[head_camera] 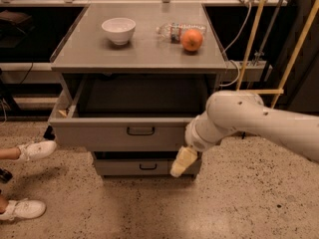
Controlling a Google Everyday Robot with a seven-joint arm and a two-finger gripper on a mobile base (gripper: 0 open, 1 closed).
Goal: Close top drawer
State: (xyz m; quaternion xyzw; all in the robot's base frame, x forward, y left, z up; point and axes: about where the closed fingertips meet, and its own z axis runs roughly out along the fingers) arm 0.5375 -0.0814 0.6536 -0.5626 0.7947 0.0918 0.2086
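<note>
My one gripper, pale yellow at the end of my thick white arm, hangs pointing down in front of the right end of the drawer cabinet, just below the open drawer's front edge. I cannot tell whether it is apart or together, and it holds nothing that I can see.

The wide grey metal top drawer stands pulled far out towards me, its deep box dark inside, with one small dark bar handle at the centre of its flat front. Beneath it one narrower grey drawer sits pushed in.

On the flat grey cabinet top are three things: one white bowl on the left, and on the right one clear plastic bottle lying down, touching one round orange fruit.

At the left edge, on the speckled floor, are two white shoes — one nearer the drawer, one lower.
</note>
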